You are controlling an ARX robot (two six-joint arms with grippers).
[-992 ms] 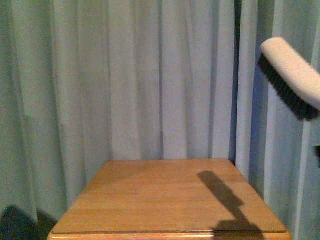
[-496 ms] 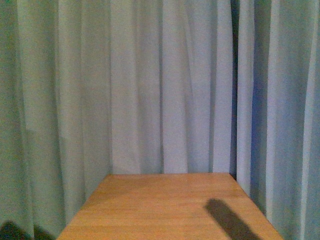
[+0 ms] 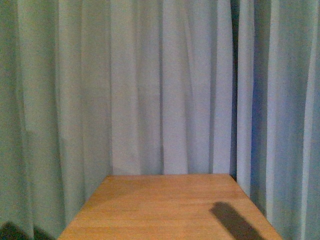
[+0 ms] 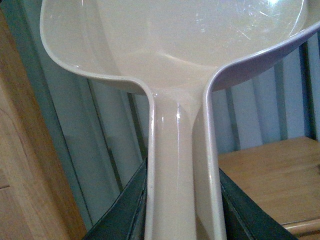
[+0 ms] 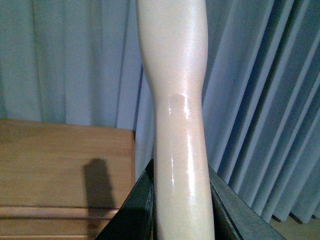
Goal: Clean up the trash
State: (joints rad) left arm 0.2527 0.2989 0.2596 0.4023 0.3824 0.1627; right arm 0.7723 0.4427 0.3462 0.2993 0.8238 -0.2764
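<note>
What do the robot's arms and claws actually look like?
No arm shows in the front view. The wrist cameras show only the gripper ends: the left gripper and the right gripper each have two flat, dark, nearly black fingers with straight, angled edges. No cables or markings are visible.

table (image 3: 165, 205) top open across its full width, shadow (image 3: 235, 220) only at near right. curtain (image 3: 165, 85) walls it in behind and on both sides, close against the edges.
</note>
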